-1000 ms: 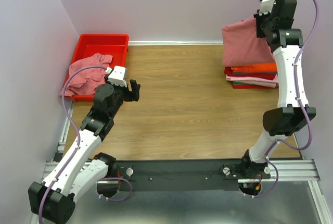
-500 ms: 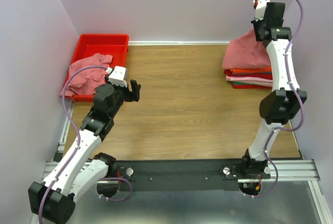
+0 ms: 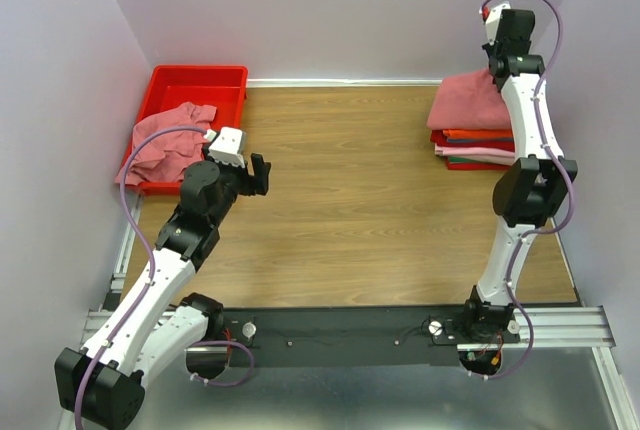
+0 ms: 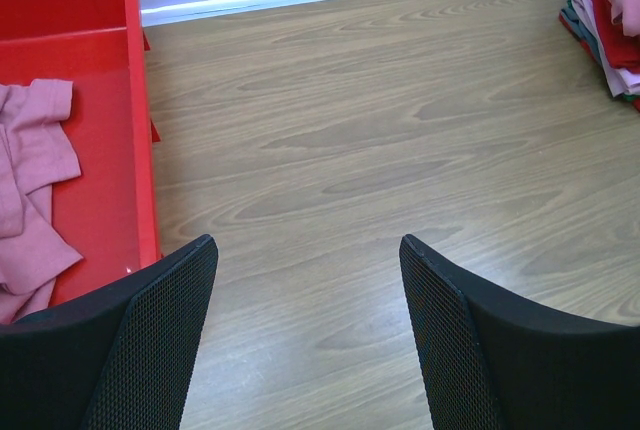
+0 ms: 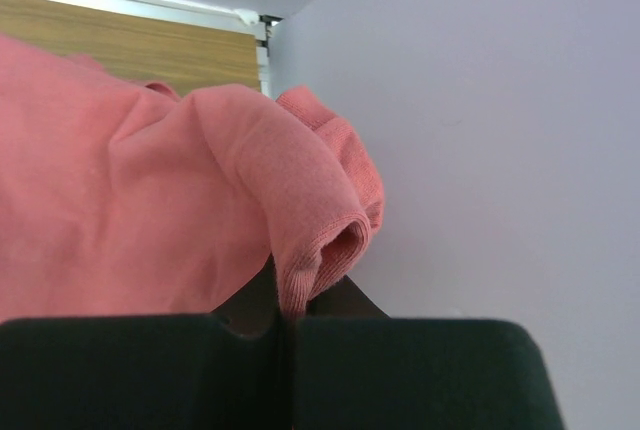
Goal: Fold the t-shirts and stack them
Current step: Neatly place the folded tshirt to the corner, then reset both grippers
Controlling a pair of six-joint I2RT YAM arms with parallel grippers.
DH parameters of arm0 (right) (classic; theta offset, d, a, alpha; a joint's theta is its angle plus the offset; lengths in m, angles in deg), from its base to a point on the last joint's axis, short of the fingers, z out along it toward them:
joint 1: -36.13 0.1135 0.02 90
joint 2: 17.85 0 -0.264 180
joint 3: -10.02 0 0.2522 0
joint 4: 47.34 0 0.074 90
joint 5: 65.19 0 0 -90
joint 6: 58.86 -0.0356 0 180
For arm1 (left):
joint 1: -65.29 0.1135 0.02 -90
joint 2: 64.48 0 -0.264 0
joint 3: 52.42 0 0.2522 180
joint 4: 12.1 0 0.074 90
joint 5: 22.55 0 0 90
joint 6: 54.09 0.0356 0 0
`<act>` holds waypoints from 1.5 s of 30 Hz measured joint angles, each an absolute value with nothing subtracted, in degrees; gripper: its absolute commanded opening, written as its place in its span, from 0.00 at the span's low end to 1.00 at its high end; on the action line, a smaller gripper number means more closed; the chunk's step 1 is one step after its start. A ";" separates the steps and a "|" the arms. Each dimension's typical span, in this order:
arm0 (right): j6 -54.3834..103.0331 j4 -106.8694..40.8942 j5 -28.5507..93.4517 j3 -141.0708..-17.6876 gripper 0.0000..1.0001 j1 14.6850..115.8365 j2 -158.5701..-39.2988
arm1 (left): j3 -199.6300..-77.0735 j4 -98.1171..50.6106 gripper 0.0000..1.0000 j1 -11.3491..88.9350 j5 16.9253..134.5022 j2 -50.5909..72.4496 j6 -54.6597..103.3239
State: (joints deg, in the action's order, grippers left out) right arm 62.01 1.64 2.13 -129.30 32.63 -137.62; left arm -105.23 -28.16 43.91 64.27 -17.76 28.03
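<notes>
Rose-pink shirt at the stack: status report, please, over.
Right gripper shut on rose-pink shirt, draped over the folded stack. Left gripper open, empty. One crumpled pink shirt lies in red bin. Nothing in the way.

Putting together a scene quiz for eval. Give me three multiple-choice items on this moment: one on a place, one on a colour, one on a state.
1. Where is the red bin?
A. far right corner
B. far left corner of the table
C. near edge, between the arm bases

2. What colour is the shirt in the right pincer?
A. white
B. dark blue
C. rose-pink

3. How does the left pincer stand?
A. open, holding nothing
B. shut on a shirt
C. shut on the bin's rim

Answers:
1. B: the top view shows the bin against the back wall on the left.
2. C: the right wrist view shows rose-pink cloth pinched between the shut fingers.
3. A: the left wrist view shows its fingers wide apart over the table, with nothing between them.
</notes>
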 measured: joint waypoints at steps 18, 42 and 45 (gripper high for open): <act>67.13 -3.67 -2.65 -131.84 0.03 32.65 -141.73 | -105.21 -28.10 0.81 43.91 64.60 -17.54 28.21; 67.50 -9.11 -1.08 -122.85 1.00 34.55 -133.99 | -105.12 -28.12 0.81 43.91 64.67 -17.74 28.23; 63.37 -7.76 9.37 -117.35 1.00 35.23 -126.49 | -105.12 -28.25 0.83 43.91 64.38 -18.61 28.21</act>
